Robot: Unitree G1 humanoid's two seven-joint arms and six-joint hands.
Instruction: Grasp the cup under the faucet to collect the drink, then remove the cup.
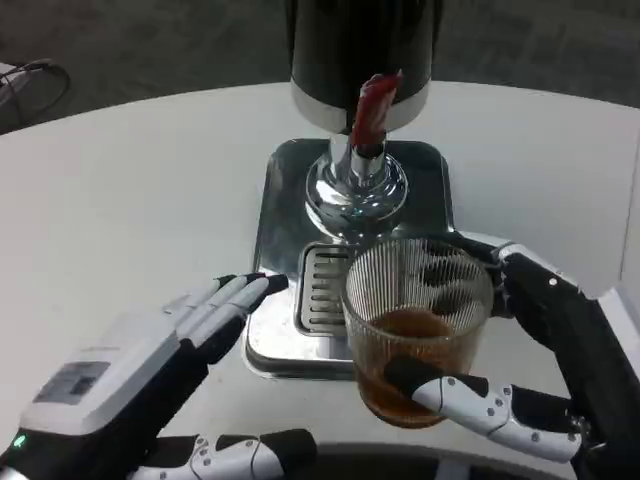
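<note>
Ribbed glass cup [418,300] in right hand's [540,370] grip, left hand [190,350] empty, fingers spread, dispenser [360,50] top cropped.

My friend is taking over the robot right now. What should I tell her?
Right hand: grips the ribbed glass cup, which holds some brown drink.
Left hand: open, holds nothing, fingers by the drip tray.
The cup is held up in front of the dispenser, near the tray's front edge, below the red faucet lever.
Done: cup grasped, drink collected.
Left: move the cup away, keeping it level.
</note>
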